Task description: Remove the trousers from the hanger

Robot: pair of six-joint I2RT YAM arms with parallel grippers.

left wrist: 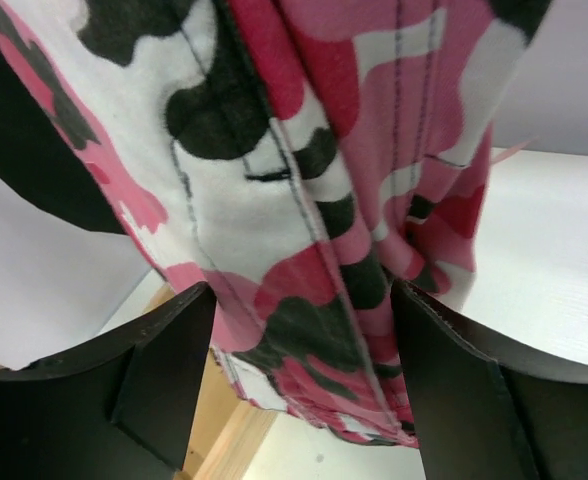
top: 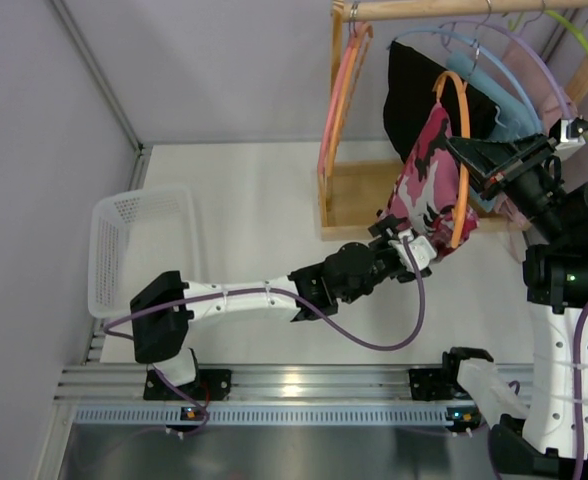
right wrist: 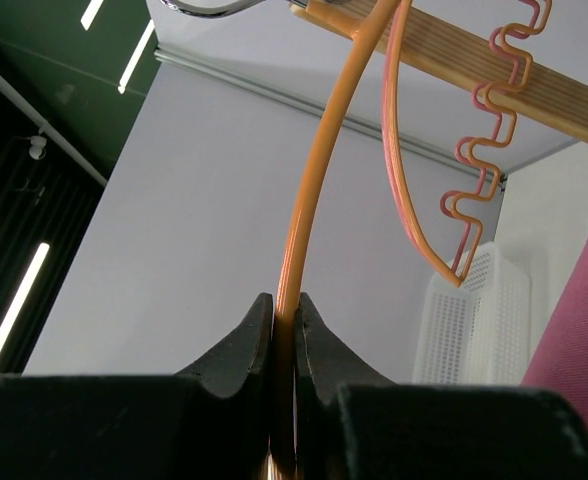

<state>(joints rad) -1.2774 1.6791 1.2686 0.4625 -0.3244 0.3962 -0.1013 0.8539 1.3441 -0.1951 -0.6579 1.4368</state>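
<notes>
While the camouflage trousers [top: 424, 170] hang on the orange hanger [top: 463, 200] at the right side of the desk [top: 244, 230], both arms are at this garment. The hanger is held clear of the wooden rail [top: 454, 8] of a rack, and the pink, white and black cloth is draped over it, so that its lower end hangs just above the wooden base of the rack. The black trousers [top: 414, 85] hang directly behind it, higher up and more to the left, touching the patterned cloth.

The left arm stretches from its base across the desk to the lower end of the camouflage trousers. In the left wrist view the left fingers [left wrist: 154, 390] are spread wide, and the lower part of the camouflage trousers [left wrist: 304, 200] hangs between them. The cloth is not pinched; it lies close to both fingers, but I cannot tell if it touches them.

The right arm stands upright at the right edge. The right fingers [right wrist: 239, 360] are pressed together on the thick bar of the orange hanger [right wrist: 309, 200], on its right side. A pink hanger [top: 336, 110] hangs from the rail further left, apart from the clothes. A white basket [top: 96, 250] stands at the left edge of the desk, well apart from the rack.
</notes>
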